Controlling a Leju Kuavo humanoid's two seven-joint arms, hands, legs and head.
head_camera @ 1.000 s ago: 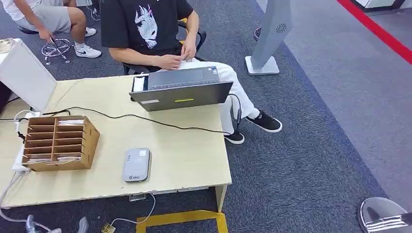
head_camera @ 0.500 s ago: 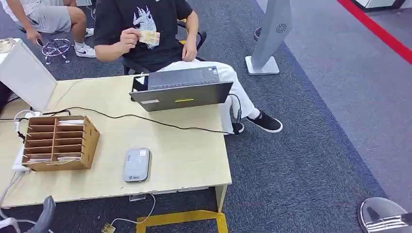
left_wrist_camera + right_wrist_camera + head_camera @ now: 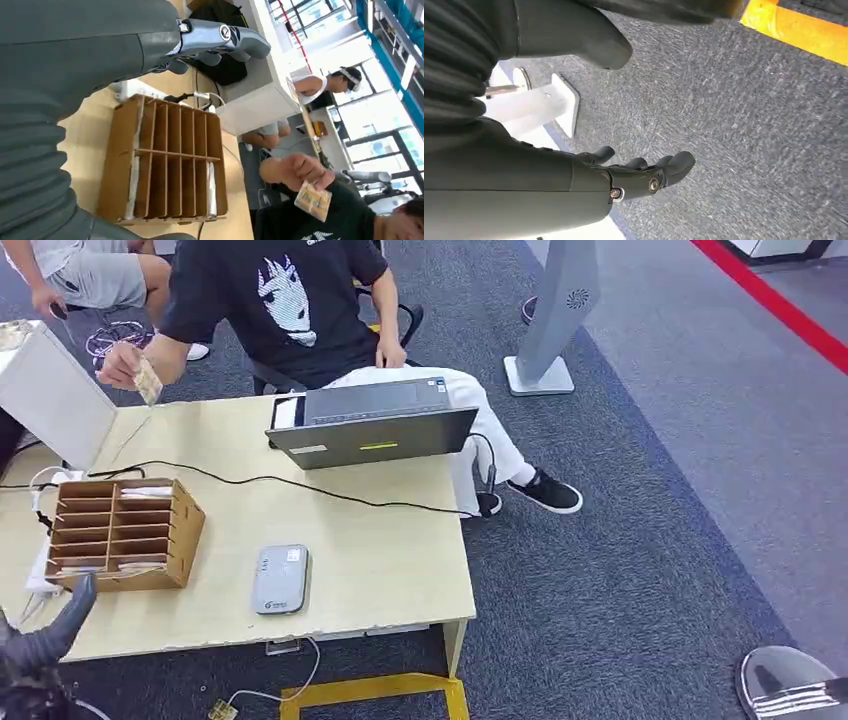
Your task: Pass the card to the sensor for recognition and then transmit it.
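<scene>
Card [image 3: 148, 381] up in the seated person's hand [image 3: 120, 364], above the table's [image 3: 380, 570] far left corner, well apart from the grey sensor [image 3: 280, 579]. Left robot hand [image 3: 45, 645] at the near edge, fingers spread, holding nothing. Right robot hand [image 3: 639, 175] hangs over carpet, released too.
</scene>
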